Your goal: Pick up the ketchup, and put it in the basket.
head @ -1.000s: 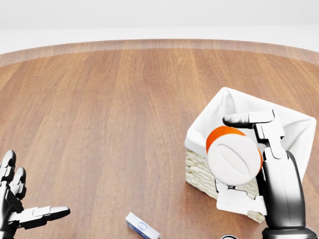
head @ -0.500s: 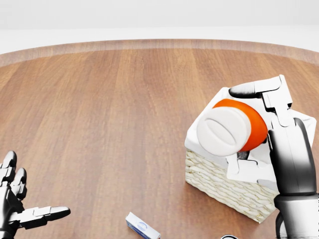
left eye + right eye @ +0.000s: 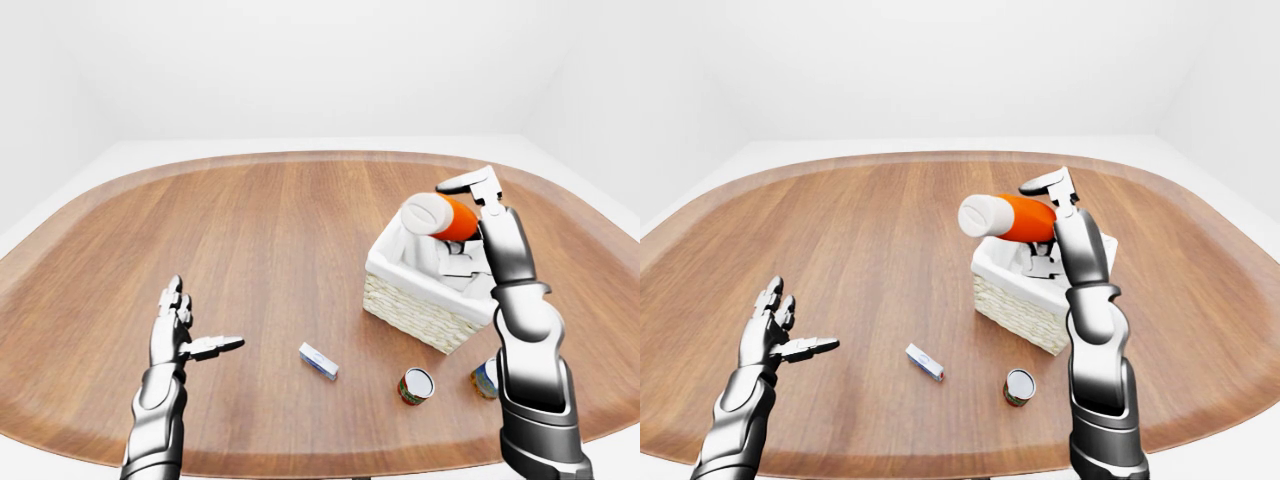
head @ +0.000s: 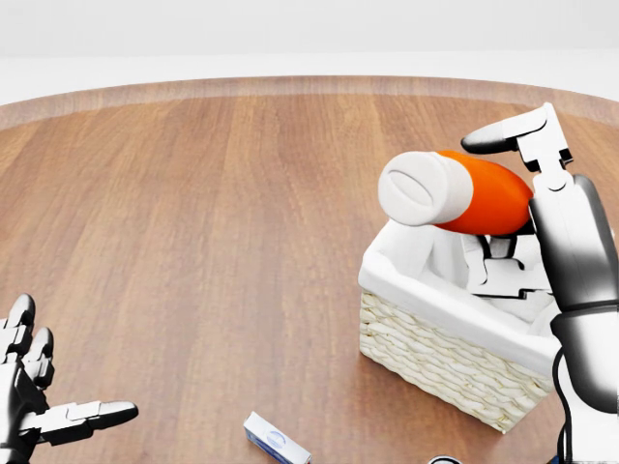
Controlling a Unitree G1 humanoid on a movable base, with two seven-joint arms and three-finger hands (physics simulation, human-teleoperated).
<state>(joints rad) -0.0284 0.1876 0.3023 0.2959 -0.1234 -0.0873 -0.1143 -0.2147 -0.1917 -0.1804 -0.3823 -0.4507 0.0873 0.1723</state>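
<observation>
Gripping the ketchup bottle (image 4: 464,198) sideways over the basket (image 4: 435,353), right hand (image 4: 527,208) closed; left hand (image 4: 34,406) spread, empty.

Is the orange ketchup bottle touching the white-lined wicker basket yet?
Apart. In the head view, the orange ketchup bottle, held in the right hand, lies on its side above the white-lined wicker basket, with liner visible beneath it.
</observation>
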